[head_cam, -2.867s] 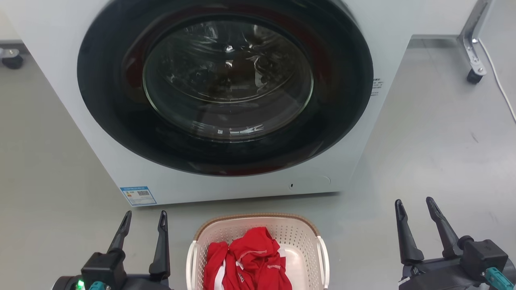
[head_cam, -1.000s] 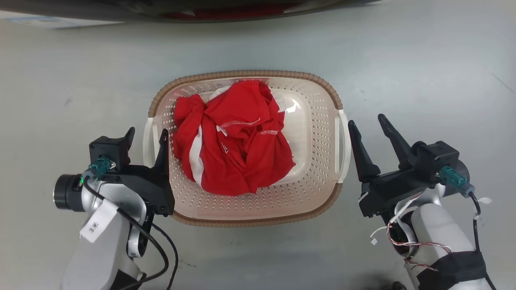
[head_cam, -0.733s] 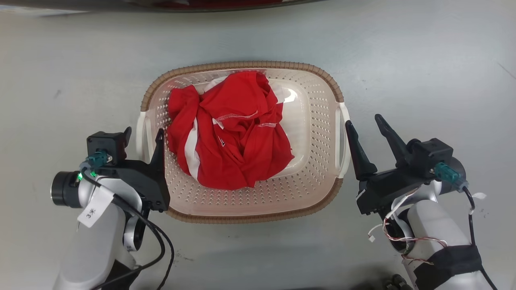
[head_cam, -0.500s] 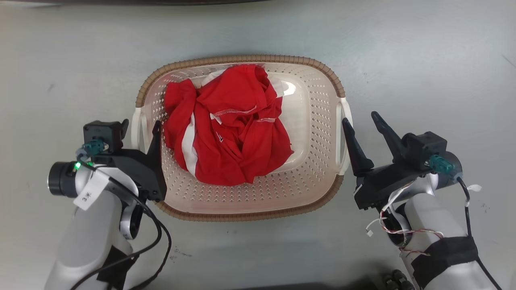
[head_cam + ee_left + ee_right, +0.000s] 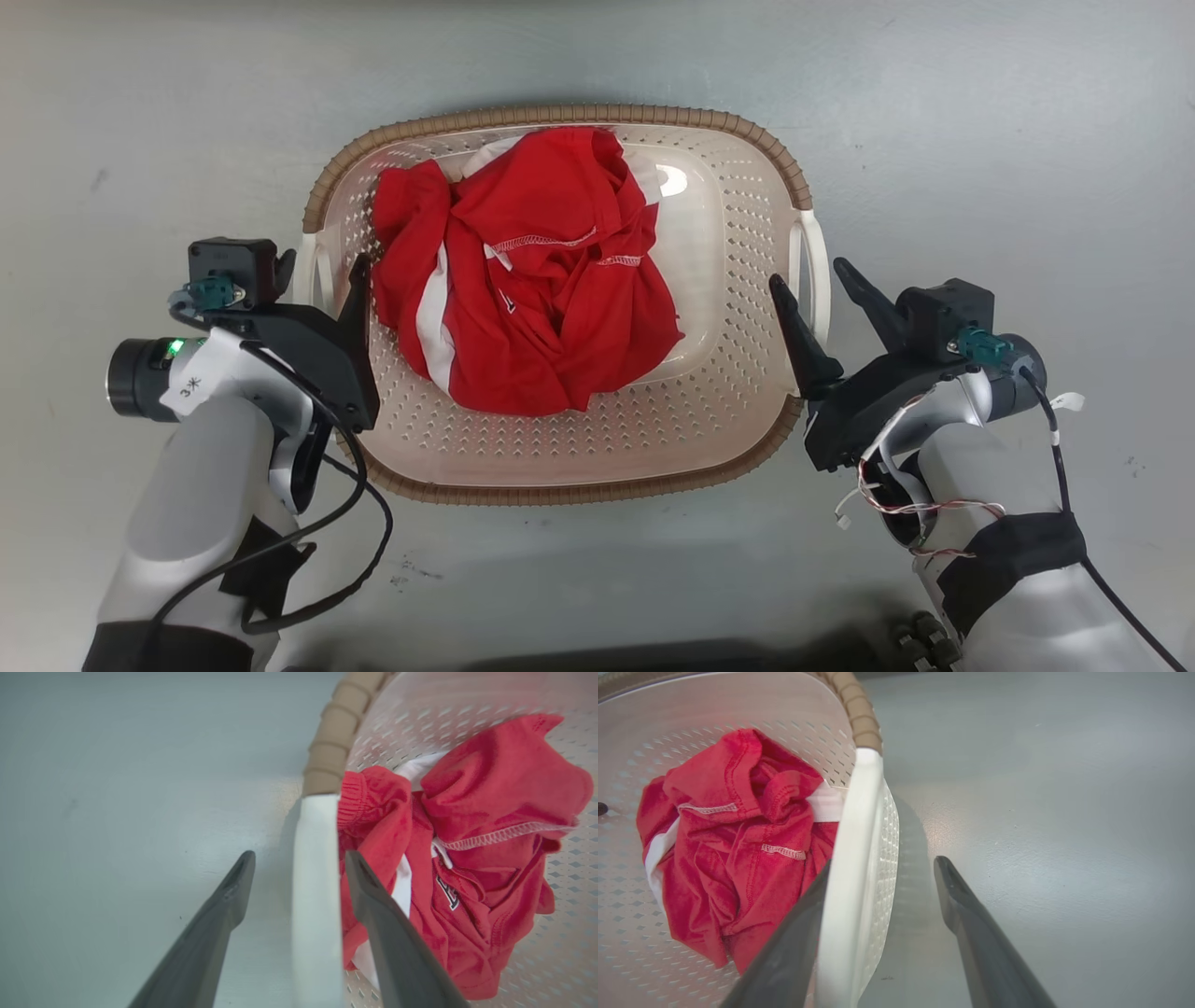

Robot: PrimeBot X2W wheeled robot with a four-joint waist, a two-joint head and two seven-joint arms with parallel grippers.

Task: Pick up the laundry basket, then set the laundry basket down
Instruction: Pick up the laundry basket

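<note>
– laundry basket (image 5: pixel 560 114) first: where is it?
– on the grey floor (image 5: pixel 980 140), straight in front of the robot and between its two arms, mouth up, with a crumpled red garment (image 5: pixel 523 299) lying in it.
– and the pincers?
– the left gripper (image 5: pixel 322 268) is spread wide across the left handle (image 5: pixel 315 882). one finger is outside over the floor and the other is inside beside the garment, with a gap on each side of the white bar. it has hold of nothing. the right gripper (image 5: pixel 808 273) is likewise parted, straddling the right handle (image 5: pixel 852 858). its inner finger is against the bar or just beside it, i cannot tell which, and the outer finger stands clear. nothing is clamped there either.
– why straddle like that?
– my reading: a basket this broad wants lifting from both ends at once, and the handles are the parts thin enough to fit between two fingers. with a finger either side, one squeeze would pinch each bar.
– which way does it lie?
– the long axis runs side to side across the head view, from one gripper to the other, with the handles at the short ends. it seems turned a touch, the right end a little further from the robot. each arm meets its handle side-on, so closing evenly should keep the basket level.
</note>
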